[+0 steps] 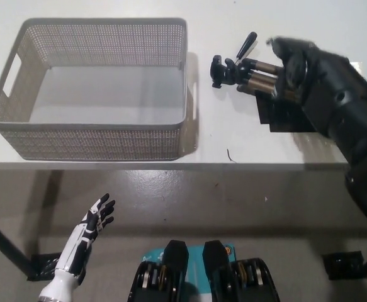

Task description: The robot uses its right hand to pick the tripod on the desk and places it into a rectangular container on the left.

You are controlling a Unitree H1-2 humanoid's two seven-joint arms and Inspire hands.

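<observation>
The black right robot hand (303,69) was over the bronze folded tripod's (249,70) legs on the white surface (233,135); whether it had a grip was unclear. Left of it sat the grey mesh rectangular container (95,135). The white left robot hand (95,217) hung open below.

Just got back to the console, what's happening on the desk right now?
The black right hand is over the legs of the tripod, which lies on the white desk to the right of the basket. Whether it has a grip is not clear from this angle. The grey mesh container holds nothing. The white left hand hangs open below the desk edge, idle.
</observation>
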